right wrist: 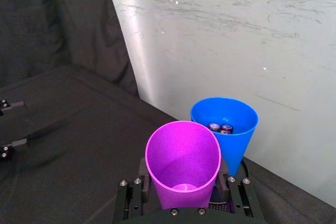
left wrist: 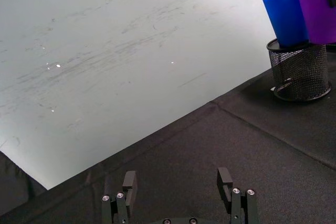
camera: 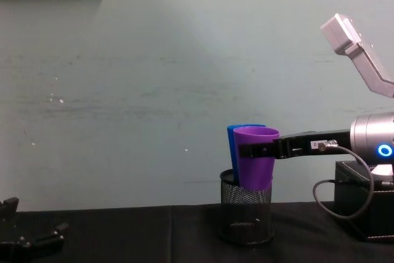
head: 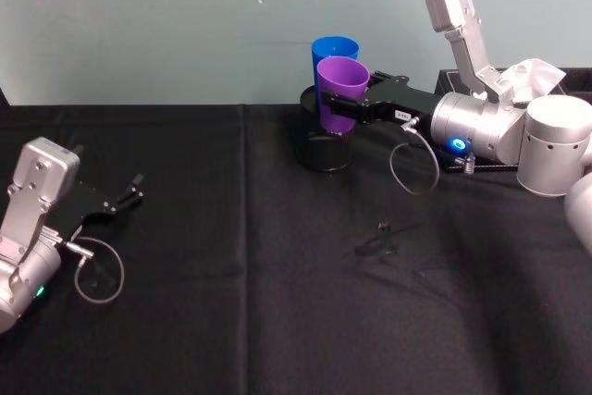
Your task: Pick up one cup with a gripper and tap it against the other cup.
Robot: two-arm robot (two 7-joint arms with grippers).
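A pale, scuffed wall (head: 166, 25) is standing behind a bench (head: 231, 265) draped in black cloth. The right end effector (head: 331, 102), slim and black on a silver-grey arm with a blue ring light, is reaching in from the right at the far side of the bench and is clenching the purple cup (head: 343, 79) around its upper half. It is holding the cup upright and off the cloth. The purple cup is sitting right against the near side of the blue cup (head: 333, 47), and in the right wrist view their rims are meeting or nearly so. The blue cup is standing upright inside a black mesh pen holder (head: 326, 151), and a few small round items (right wrist: 220, 127) are lying at its bottom. Well apart, at the near left of the bench, the left end effector (head: 127, 193) is resting idle, with its fingers (left wrist: 128, 181) spread and nothing between them.
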